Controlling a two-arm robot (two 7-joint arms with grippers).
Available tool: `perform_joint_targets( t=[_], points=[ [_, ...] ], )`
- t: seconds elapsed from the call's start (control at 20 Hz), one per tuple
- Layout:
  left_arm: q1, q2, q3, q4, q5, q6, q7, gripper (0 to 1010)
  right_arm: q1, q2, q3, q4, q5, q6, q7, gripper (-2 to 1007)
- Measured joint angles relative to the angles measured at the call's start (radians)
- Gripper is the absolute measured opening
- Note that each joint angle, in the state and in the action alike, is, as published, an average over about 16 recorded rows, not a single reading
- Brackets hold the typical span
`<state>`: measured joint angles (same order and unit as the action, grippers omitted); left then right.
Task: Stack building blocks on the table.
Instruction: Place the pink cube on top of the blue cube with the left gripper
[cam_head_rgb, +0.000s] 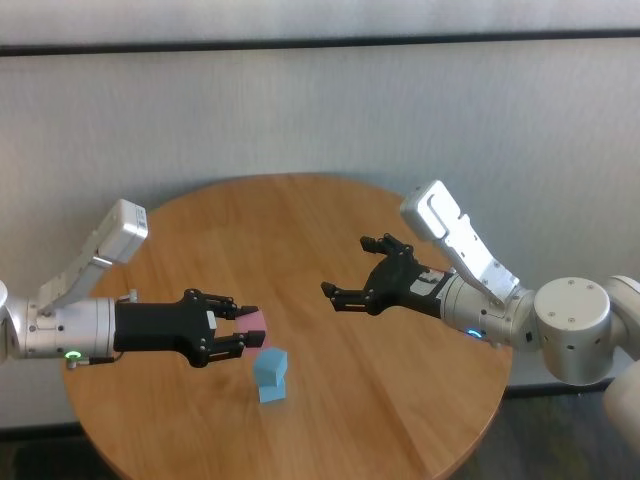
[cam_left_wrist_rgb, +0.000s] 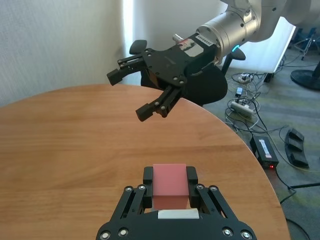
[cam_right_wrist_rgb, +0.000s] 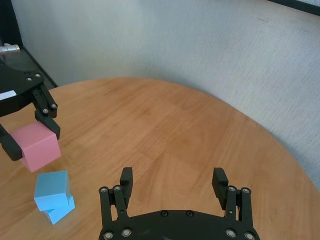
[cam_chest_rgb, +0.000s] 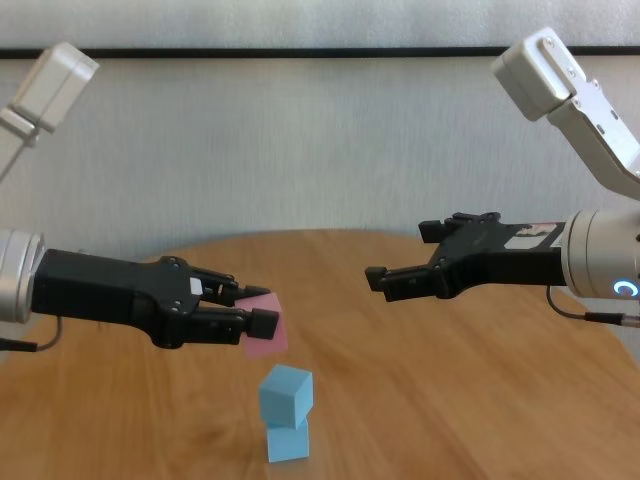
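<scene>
L hand (cam_head_rgb: 243, 328) grips the pink block (cam_head_rgb: 256, 328) in the air, up and just to the robot's left of the two-blue stack (cam_head_rgb: 270, 376) on the surface (cam_head_rgb: 400, 400). R hand (cam_head_rgb: 357, 274) hangs released, farther off, so L is nearer w/ a short hop right and down, I'd say.

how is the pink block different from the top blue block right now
The pink block is held off the table in the left gripper, shut on it; the top blue block rests on the lower blue block, with no gripper on it. The pink block sits higher and off to the stack's left side, not above it. They differ in colour, pink against light blue. Both are plain cubes that look alike in size. The right gripper hangs open and empty.
</scene>
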<state>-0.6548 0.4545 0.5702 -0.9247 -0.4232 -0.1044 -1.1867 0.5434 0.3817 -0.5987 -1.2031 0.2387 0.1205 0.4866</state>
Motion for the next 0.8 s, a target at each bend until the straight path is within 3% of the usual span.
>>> perform_joint_targets(
  t=[0.8],
  points=[
    [-0.025, -0.019, 0.054, 0.046, -0.003, -0.032, -0.002, 394, 0.000, 0.000, 0.000, 0.000, 0.000, 0.000, 0.000, 1001]
  ],
)
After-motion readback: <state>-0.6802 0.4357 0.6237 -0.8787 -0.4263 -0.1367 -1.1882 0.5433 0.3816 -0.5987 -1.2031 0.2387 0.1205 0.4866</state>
